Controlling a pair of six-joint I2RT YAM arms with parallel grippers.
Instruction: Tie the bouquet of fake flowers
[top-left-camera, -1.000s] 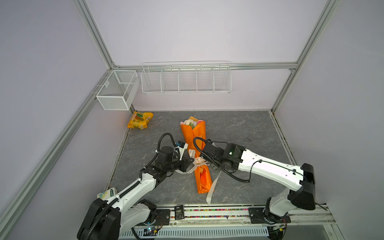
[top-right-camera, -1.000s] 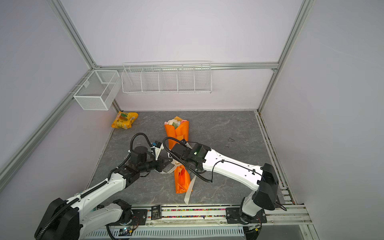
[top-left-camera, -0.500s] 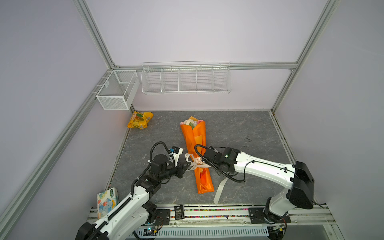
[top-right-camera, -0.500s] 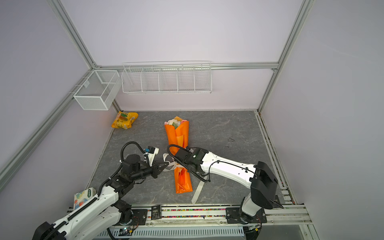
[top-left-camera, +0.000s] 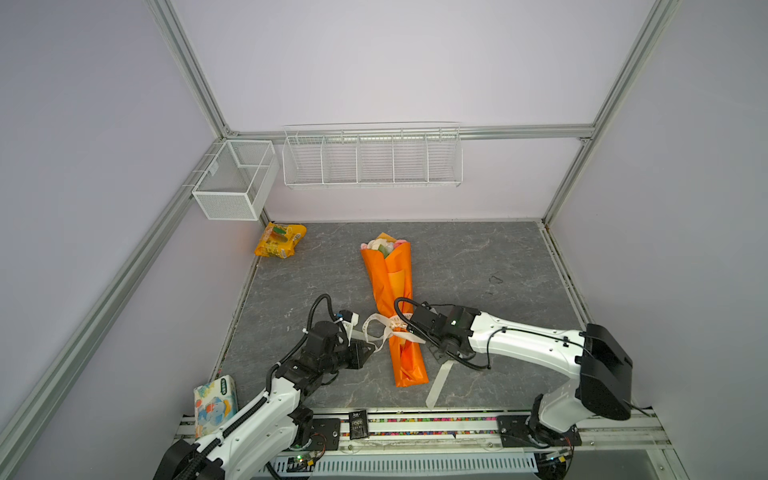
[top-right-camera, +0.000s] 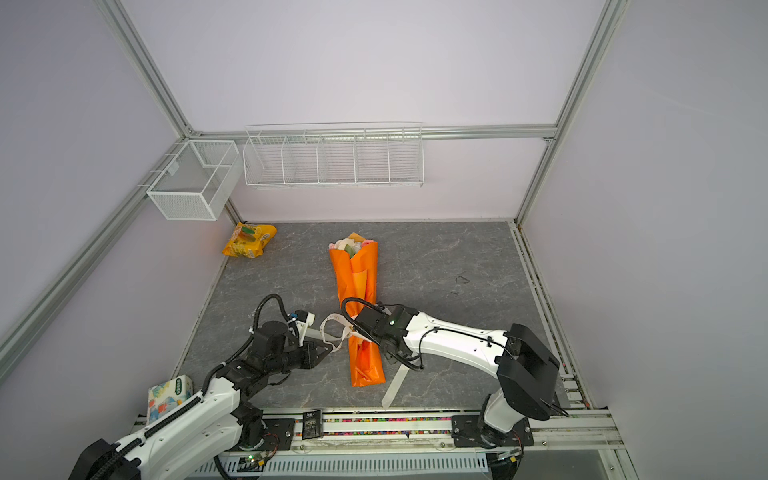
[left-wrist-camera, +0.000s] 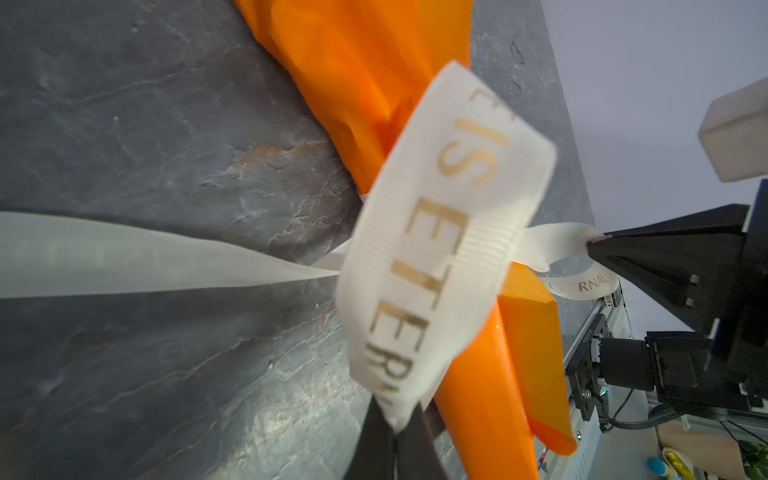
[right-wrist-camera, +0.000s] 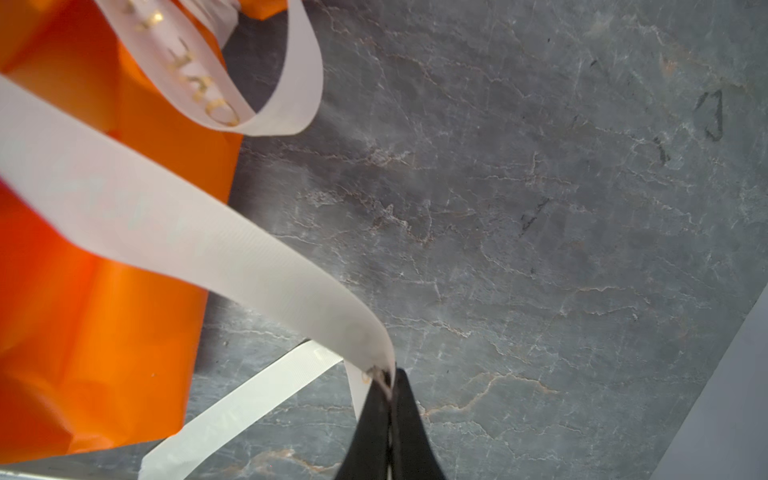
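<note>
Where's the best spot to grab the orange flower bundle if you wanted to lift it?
Probably around its narrow middle, where the white ribbon cinches the bouquet of fake flowers. It lies flat on the grey table, flowers toward the back wall, so come straight down from above with the jaws across its width. The wide flower end looks too broad.

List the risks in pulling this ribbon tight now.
The right gripper pinches the ribbon only at its very tips; a hard pull may slip it free.
The bouquet lies loose on the table; uneven pulls from the left gripper could drag or twist it.
The ribbon's loop looks slack, so the knot may end loose.
</note>
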